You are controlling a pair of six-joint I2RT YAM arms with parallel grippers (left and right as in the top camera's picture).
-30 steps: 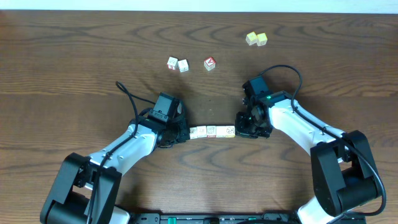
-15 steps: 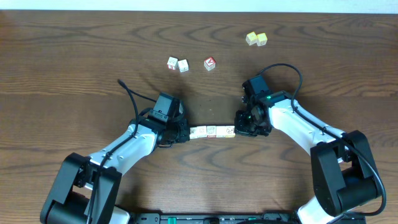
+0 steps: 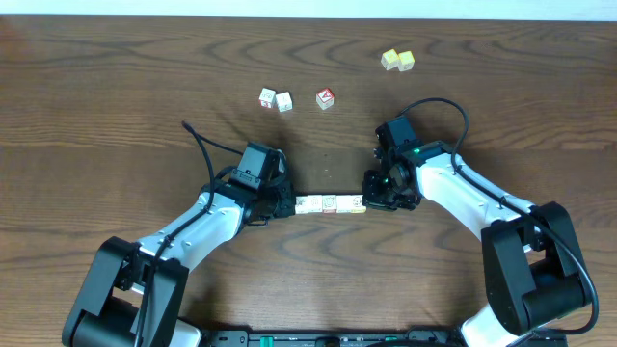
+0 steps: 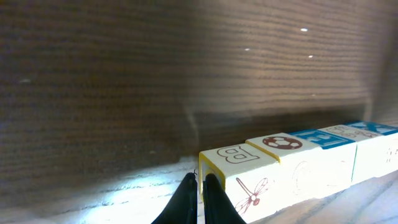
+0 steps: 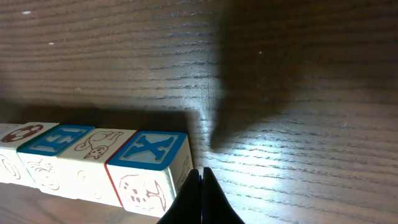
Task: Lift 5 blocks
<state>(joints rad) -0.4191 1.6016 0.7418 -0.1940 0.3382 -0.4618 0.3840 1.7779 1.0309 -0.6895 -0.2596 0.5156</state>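
Hardly anything has shifted since a second ago; the cable [image 3: 196, 143] above the left arm has sprung slightly, while both tools and the row between them sit about where they were.

Overhead: the blocks [image 3: 329, 203] form one straight row on the bench [image 3: 116, 77], spanning the gap between the left tool [image 3: 287, 204] and the right tool [image 3: 370, 202]; each tool meets one end of the row. Well beyond the left tool, farther up the bench, lie two whitish cubes [image 3: 275, 99] side by side; a red-faced cube [image 3: 325, 97] lies just beside them; two yellow cubes [image 3: 397, 61] sit well beyond the right tool, touching each other.

Left wrist: the left tool [image 4: 198, 186] has its fingers pressed together, holding nothing between them; its tips touch the end face of the B block [image 4: 239, 171], which sits just beside the tips; the other blocks run on away from the tool, the blue X last. Whether the row is clear of the bench cannot be told.

Right wrist: the right tool [image 5: 201, 186] is likewise closed finger to finger, gripping nothing; its tips touch the end face of the X block [image 5: 146, 165], and the row stretches away from the tool past an animal print and a blue E.
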